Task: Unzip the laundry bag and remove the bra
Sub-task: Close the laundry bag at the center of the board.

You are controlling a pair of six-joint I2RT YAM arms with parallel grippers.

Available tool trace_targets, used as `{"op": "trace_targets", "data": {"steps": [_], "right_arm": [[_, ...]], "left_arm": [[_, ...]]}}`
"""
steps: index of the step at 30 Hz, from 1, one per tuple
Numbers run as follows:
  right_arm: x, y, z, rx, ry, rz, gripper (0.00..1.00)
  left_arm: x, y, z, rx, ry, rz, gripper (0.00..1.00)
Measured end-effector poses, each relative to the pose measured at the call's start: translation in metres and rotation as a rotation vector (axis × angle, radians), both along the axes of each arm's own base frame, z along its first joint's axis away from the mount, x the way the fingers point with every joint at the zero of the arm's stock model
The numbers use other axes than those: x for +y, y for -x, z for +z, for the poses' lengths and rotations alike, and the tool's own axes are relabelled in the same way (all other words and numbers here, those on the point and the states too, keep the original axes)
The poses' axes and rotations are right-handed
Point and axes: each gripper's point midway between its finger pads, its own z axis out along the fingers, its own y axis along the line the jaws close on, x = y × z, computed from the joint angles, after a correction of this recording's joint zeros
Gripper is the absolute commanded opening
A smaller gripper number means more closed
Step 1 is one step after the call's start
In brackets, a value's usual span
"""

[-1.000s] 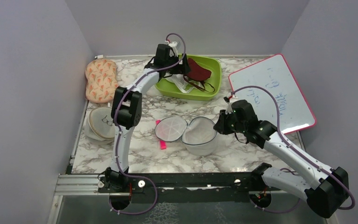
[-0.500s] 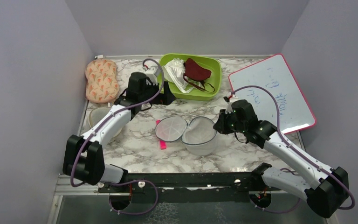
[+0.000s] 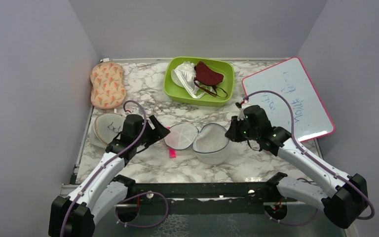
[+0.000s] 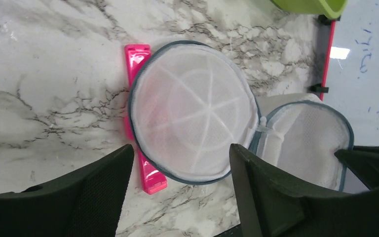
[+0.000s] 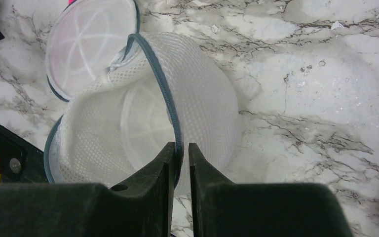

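The laundry bag [image 3: 198, 140] is lying unzipped at mid-table, with the right gripper [image 5: 180, 146] pinching its rim.
Its two hinged halves are sitting side by side, long axis running left to right: the flat half is lying face up over a pink strip [image 3: 171, 153], the deep half is opening upward. The right jaws are pressing nearly together on the deep half's dark zip rim. The left gripper [image 3: 161, 132] is hovering wide open and empty beside the flat half. The whiteboard [image 3: 296, 94] is showing blue handwriting too faint to read; the beige case [image 3: 107, 129] is bearing a black bra icon.

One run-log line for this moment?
laundry bag: open; right gripper: shut on its rim; left gripper: open near lid; white bra: in green bin
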Motion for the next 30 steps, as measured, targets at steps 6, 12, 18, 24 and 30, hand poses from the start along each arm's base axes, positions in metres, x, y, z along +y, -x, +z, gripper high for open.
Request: {"op": "trace_targets", "data": {"steps": [6,12,18,24,30], "right_arm": [[0.001,0.000,0.000,0.002,-0.002,0.003,0.15],[0.000,0.001,0.004,-0.011,-0.011,0.003,0.15],[0.000,0.001,0.004,-0.010,-0.012,0.002,0.15],[0.000,0.002,0.002,-0.007,-0.010,0.004,0.15],[0.000,0.002,0.002,-0.006,-0.010,0.004,0.15]], "left_arm": [[0.005,0.001,-0.033,0.136,0.011,0.102,0.36],[0.005,0.004,-0.051,0.200,0.030,0.139,0.36],[0.003,0.003,-0.061,0.211,0.044,0.148,0.35],[-0.001,0.000,-0.070,0.230,0.048,0.137,0.27],[-0.007,-0.002,-0.073,0.233,0.069,0.112,0.20]]}}
